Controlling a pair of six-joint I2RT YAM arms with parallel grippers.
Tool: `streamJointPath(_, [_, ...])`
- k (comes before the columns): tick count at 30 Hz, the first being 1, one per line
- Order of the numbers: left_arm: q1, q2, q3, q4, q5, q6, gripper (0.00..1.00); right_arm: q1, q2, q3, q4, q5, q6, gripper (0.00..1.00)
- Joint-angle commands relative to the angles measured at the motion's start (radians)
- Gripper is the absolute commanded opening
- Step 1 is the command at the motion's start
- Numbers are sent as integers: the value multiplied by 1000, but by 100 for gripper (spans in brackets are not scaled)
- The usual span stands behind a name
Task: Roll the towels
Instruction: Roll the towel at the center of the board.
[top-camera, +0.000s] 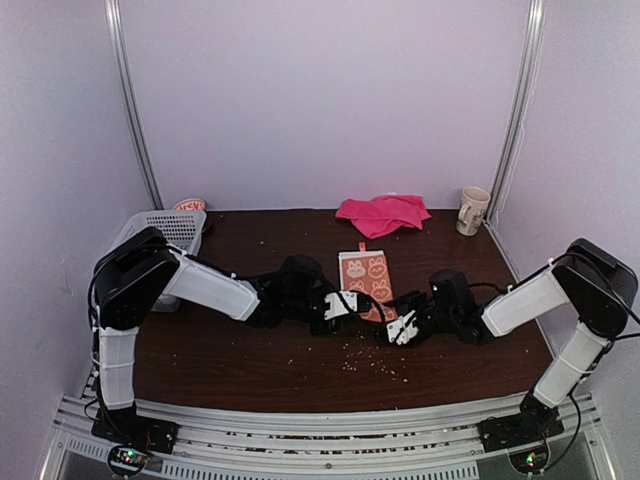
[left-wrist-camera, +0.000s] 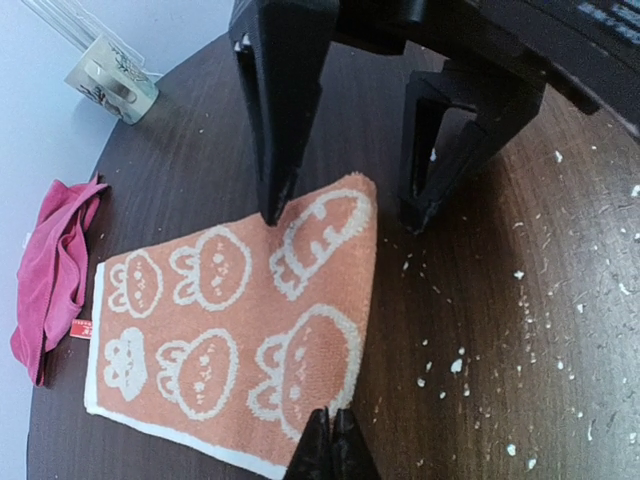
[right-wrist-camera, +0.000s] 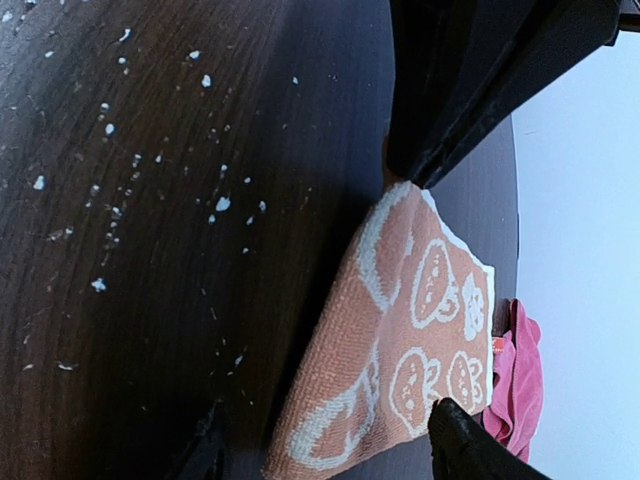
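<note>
The orange towel (top-camera: 364, 272) with cream cartoon faces lies spread in the middle of the table. My left gripper (top-camera: 350, 302) sits at its near left corner, fingers shut on the edge (left-wrist-camera: 330, 450). In the right wrist view the left gripper (right-wrist-camera: 415, 170) pinches that corner, and the near edge looks slightly raised. My right gripper (top-camera: 396, 329) is open. Its jaws straddle the other near corner (right-wrist-camera: 335, 450), one finger on the cloth (left-wrist-camera: 275, 150) and one off it. The pink towel (top-camera: 383, 213) lies crumpled at the back.
A cream mug (top-camera: 472, 210) stands at the back right by the frame post. A white lattice basket (top-camera: 165, 234) sits at the back left edge. White crumbs (top-camera: 375, 360) are scattered on the dark wooden table (top-camera: 230, 350) in front of the grippers.
</note>
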Motion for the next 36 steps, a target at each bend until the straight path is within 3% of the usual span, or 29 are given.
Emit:
streamJointPath(1, [8,-35,-22,43,29,-17,0,5,49,-13,-27,78,60,65])
streamJointPath(8, [18,-45,-46,66,44,-32,0,5,56,-3,-16,95,107,45])
streamJointPath(16, [19,-46,-51,69,47,-35,0,7,44,11,-43,89,130,16])
streamJointPath(20, [19,-49,-63,66,37,-31,0,7,32,32,-98,76,143,9])
streamJointPath(21, [18,-51,-71,67,33,-29,6,6,31,42,-123,69,146,8])
streamJointPath(23, [19,-59,-92,74,18,-20,37,7,25,65,-169,59,161,6])
streamJointPath(28, [22,-79,-149,90,-6,11,71,0,19,138,-330,4,189,3])
streamJointPath(31, [22,-79,-160,94,-8,25,77,-13,25,191,-443,-40,197,3])
streamJointPath(36, [20,-67,-160,107,-25,34,78,-51,41,295,-656,-133,206,3])
